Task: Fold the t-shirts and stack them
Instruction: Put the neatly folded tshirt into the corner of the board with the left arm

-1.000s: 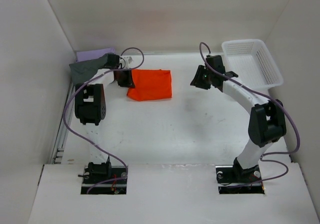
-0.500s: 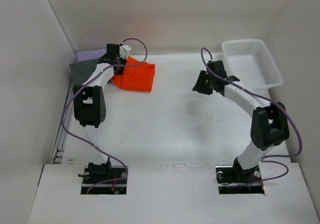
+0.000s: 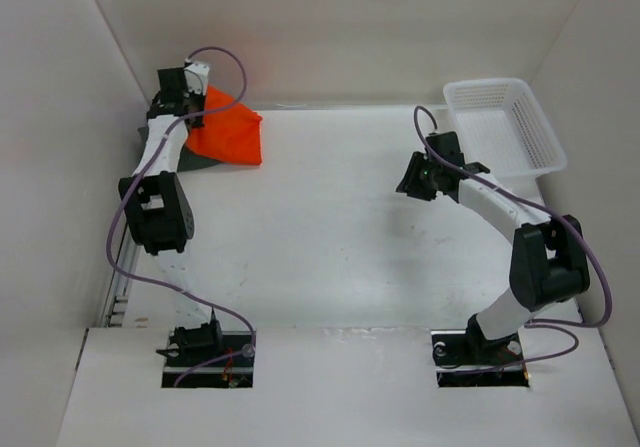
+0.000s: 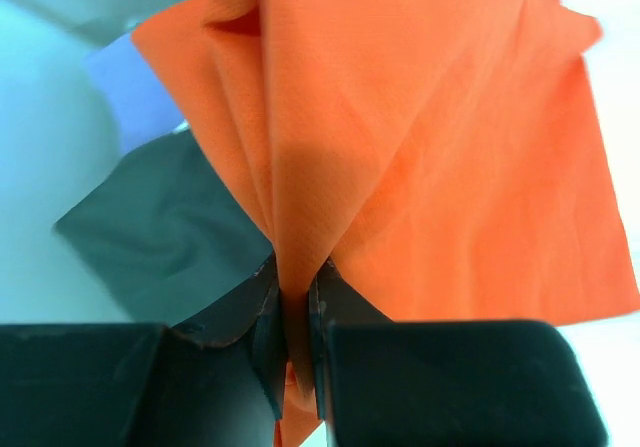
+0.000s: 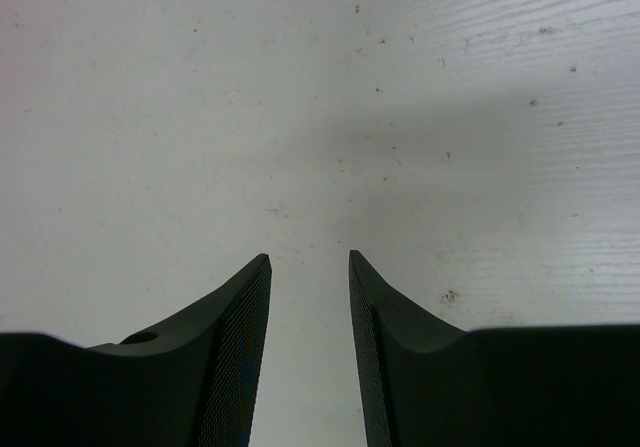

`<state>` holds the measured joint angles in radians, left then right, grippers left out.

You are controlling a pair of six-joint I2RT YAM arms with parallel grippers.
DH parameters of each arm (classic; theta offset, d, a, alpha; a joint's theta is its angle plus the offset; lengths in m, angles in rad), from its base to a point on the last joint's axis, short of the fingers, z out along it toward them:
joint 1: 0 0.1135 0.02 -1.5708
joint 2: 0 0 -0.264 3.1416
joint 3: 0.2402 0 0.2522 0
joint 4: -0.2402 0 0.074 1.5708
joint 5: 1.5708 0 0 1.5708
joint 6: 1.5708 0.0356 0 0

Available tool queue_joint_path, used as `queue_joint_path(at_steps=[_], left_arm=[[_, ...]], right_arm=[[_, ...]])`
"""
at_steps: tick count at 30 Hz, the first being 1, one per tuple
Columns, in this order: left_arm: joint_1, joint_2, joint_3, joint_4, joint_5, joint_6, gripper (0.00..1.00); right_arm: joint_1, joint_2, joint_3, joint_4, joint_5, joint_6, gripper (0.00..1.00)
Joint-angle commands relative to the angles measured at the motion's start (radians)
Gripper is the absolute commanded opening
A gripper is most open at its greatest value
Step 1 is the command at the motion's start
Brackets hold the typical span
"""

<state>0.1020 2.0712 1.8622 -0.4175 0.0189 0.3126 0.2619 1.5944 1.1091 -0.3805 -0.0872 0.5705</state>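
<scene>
Pinching orange shirt (image 4: 430,157) by bunched edge in left gripper (image 4: 293,302), dangling above grey shirt (image 4: 165,232) and lavender shirt (image 4: 135,92) at far-left corner, likely to top stack. Parked right gripper (image 5: 309,259) over table (image 5: 300,87), partly spread, holding nothing, out of way.

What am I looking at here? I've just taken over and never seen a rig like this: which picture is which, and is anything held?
Two robot arms are bolted at the table's near edge. The wide picture looks down from above and behind them; the other two come from a camera on each wrist. The left tool is shut on the orange t-shirt, pinching a fold of it in the far left corner. Beneath it show the dark grey t-shirt and a lavender t-shirt. The right tool is open and empty over the white table. A white mesh basket stands far right.
</scene>
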Motion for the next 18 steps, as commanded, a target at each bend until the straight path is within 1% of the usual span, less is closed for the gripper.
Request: queue_joint_path(at_steps=[1,6,10,16,18], left_arm=[[0.075,-0.056,0.061,-0.016,0.082,-0.069,0.00],[0.173,-0.022,0.045,-0.032,0.191,-0.127,0.00],[0.230,0.032,0.060,-0.033,0.246,-0.147,0.00],[0.267,0.122,0.124,-0.043,0.234,-0.130,0.03],[0.279,0.150,0.147,-0.050,0.219,-0.130,0.05]], right_arm=[[-0.010,-0.050,-0.012,0.054,0.009,0.003,0.42],[-0.010,-0.045,-0.015,0.054,0.009,0.003,0.42],[-0.005,-0.021,0.006,0.045,0.009,0.002,0.42],[0.009,0.019,0.043,0.025,0.007,-0.003,0.43],[0.015,0.029,0.054,0.019,0.007,-0.003,0.43]])
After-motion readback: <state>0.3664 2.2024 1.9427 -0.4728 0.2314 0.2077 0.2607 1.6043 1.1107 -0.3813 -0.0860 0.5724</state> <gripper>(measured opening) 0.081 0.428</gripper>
